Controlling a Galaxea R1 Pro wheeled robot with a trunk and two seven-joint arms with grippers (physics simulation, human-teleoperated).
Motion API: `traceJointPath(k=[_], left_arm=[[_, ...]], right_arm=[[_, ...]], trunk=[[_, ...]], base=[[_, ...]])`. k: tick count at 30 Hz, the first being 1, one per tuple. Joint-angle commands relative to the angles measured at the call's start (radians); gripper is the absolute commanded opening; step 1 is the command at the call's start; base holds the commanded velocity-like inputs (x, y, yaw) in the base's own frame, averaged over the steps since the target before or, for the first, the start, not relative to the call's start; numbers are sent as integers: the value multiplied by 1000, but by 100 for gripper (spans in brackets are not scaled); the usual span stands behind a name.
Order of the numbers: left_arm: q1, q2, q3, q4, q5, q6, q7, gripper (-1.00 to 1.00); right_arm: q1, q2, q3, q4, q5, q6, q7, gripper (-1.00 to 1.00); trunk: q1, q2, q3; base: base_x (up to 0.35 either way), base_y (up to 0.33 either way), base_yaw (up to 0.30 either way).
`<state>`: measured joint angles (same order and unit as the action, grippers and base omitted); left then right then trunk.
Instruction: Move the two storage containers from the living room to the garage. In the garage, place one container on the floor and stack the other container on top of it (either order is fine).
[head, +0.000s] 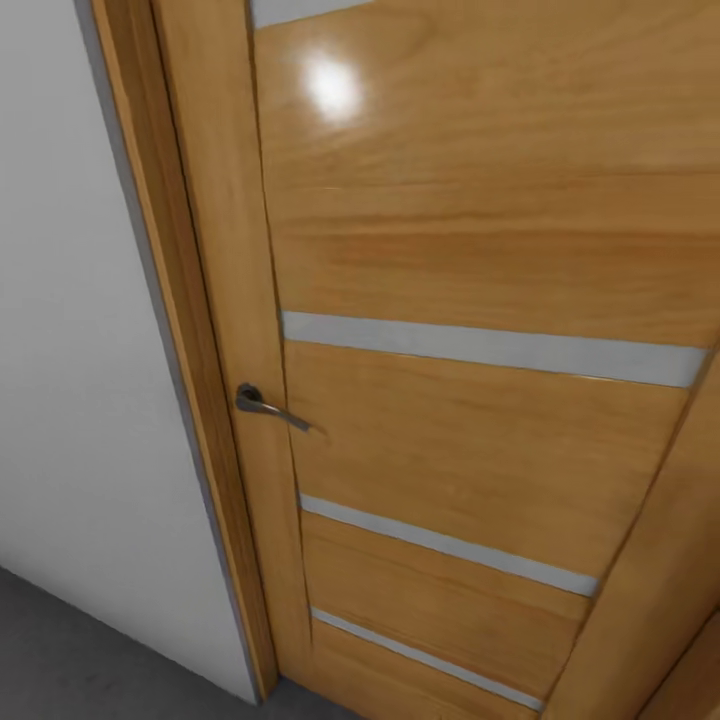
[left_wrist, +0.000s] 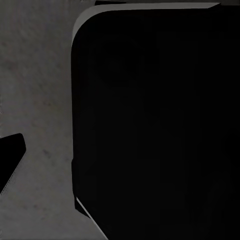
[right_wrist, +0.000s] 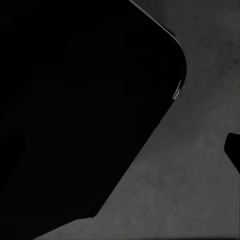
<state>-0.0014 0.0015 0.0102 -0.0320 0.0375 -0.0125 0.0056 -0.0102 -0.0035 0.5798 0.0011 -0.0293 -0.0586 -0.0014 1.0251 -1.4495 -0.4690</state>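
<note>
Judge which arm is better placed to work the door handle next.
Probably left: the door handle sits left of centre in the head view, near the frame. Both wrist views show dark floor and a black body, so neither arm is raised; gripper states cannot be told.

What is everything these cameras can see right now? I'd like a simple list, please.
door: one, honey-coloured wood, glossy, takes up most of the head view.
frosted strips: four, pale grey, running across the door, the top one cut by the picture's edge.
door handle: one, dark grey metal lever, at the door's left edge.
door frame: one, same honey wood, between door and wall.
wall: one, plain white-grey, left of the frame.
floor: dark grey, rough concrete, at the head view's lower left; also seen in both wrist views.
robot's own body: big black rounded shape, close before both wrist cameras; too dark to tell which part it is.
</note>
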Motion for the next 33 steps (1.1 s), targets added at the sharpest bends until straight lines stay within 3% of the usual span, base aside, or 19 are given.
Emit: traceJointPath(k=[1, 23, 33], left_arm=[[0, 0, 1, 0, 4, -1, 1, 100], [0, 0, 1, 0, 4, -1, 1, 100], [0, 0, 1, 0, 4, -1, 1, 100]], right_arm=[[-1, 0, 5, 0, -3, -3, 0, 100], [-1, 0, 5, 0, -3, -3, 0, 100], [-1, 0, 5, 0, -3, -3, 0, 100]], trunk=[[0, 0, -1], [0, 0, -1], [0, 0, -1]], base=[[0, 0, -243], [3, 2, -243], [167, 171, -162]])
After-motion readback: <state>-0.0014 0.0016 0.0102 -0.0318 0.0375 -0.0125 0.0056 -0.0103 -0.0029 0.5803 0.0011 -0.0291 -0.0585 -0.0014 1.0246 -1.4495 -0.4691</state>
